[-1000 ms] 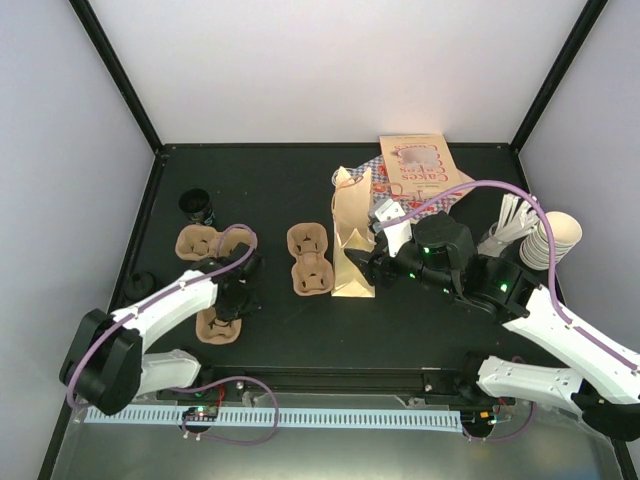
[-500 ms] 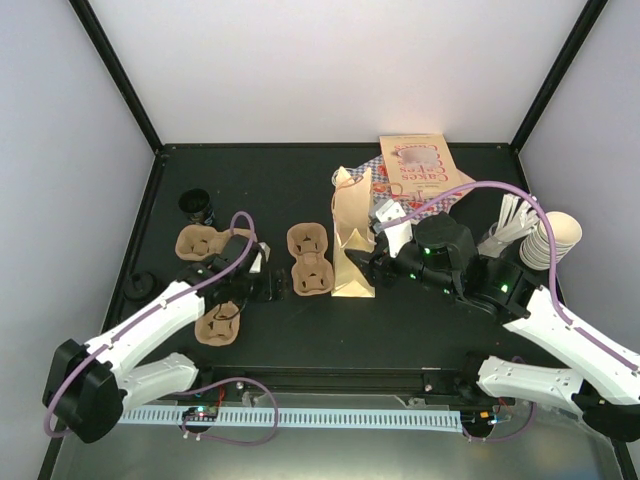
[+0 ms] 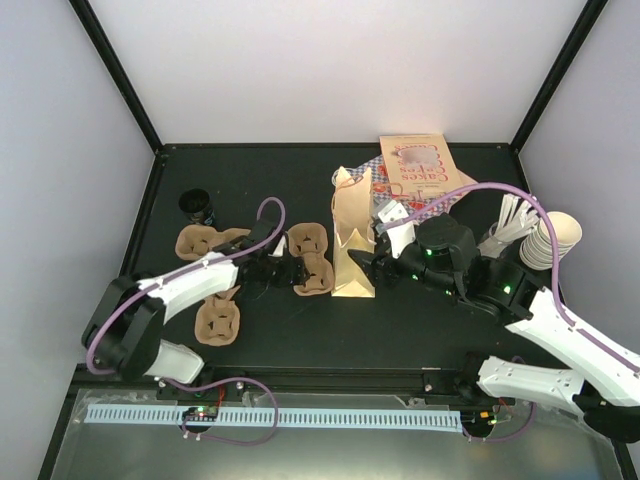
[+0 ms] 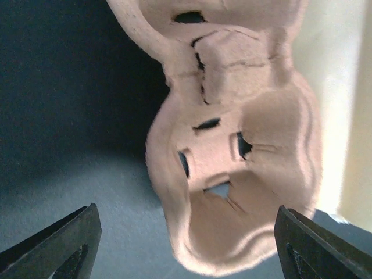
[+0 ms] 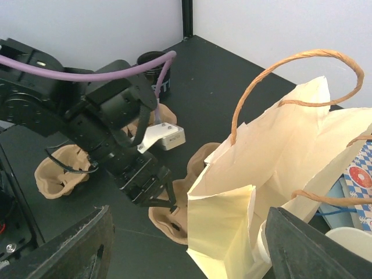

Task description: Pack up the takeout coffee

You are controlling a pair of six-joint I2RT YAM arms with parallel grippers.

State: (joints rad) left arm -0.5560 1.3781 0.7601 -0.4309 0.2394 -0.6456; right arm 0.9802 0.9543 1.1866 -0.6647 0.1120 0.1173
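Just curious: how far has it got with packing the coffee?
Early days. The paper bag stands open, ready. Neither claw holds anything: the left claw hovers open at a cardboard carrier, the right claw open by the bag. The lidded coffee sits unpacked, far left.

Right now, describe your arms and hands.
The left arm and right arm are white shells with black joints. The left hand and right hand are black. A purple cable loops over each arm; green lights dot the right arm.

Takeout coffee: we see it far left at the back, behind a carrier.
Paper bag: we find it mid-table, just right of the middle carrier.
Cup stack: we place it far right.
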